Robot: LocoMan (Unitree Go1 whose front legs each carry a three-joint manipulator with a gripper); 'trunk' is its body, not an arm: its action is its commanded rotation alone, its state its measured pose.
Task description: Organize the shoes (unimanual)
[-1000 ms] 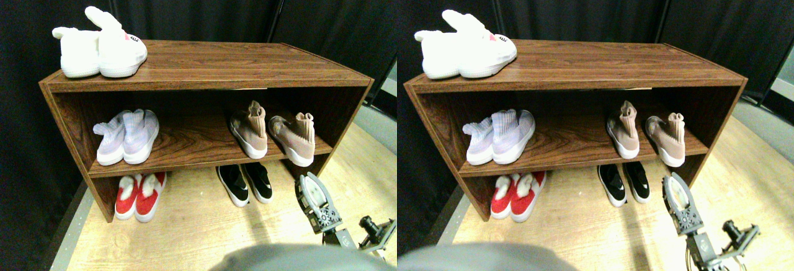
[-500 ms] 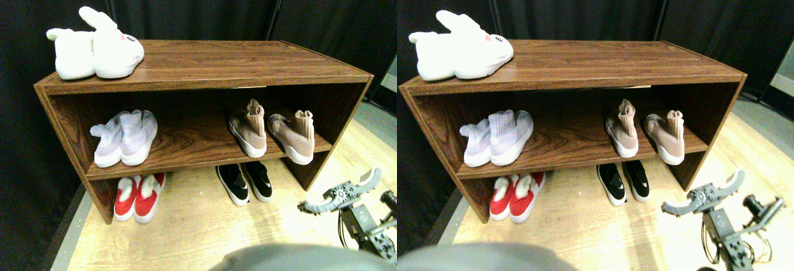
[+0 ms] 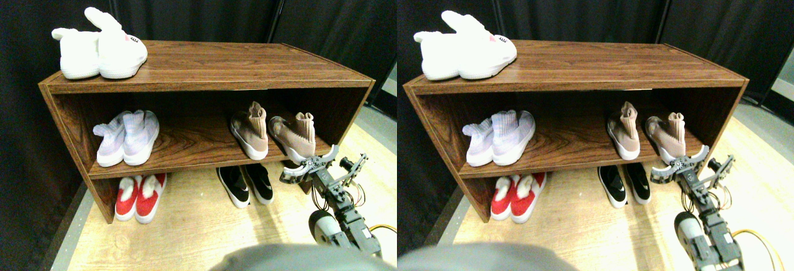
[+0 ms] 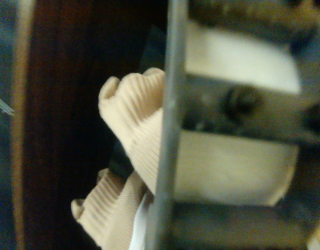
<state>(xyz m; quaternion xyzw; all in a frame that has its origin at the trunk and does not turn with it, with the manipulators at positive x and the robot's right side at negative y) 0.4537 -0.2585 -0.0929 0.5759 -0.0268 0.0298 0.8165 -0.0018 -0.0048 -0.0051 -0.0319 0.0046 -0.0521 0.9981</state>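
Two tan knit sneakers stand on the right of the middle shelf, the left one (image 3: 250, 131) straight and the right one (image 3: 294, 136) angled apart from it. My right gripper (image 3: 308, 164) is open, jaws spread wide, just in front of the right sneaker's toe at the shelf's front edge, holding nothing. In the wrist view the ribbed tan collars (image 4: 136, 120) show close behind the dark jaw frame. A pair of black slip-ons (image 3: 245, 183) sits on the floor under the shelf, left of the gripper.
The wooden shoe rack (image 3: 205, 66) carries white bunny slippers (image 3: 102, 48) on top and a lavender pair (image 3: 127, 137) at the middle shelf's left. Red slippers (image 3: 139, 195) sit on the floor below. The rack's right side wall (image 3: 347, 122) is close to the gripper.
The gripper has risen and moved forward from low over the floor to the middle shelf's front edge by the right tan sneaker, with its jaws spread wide.
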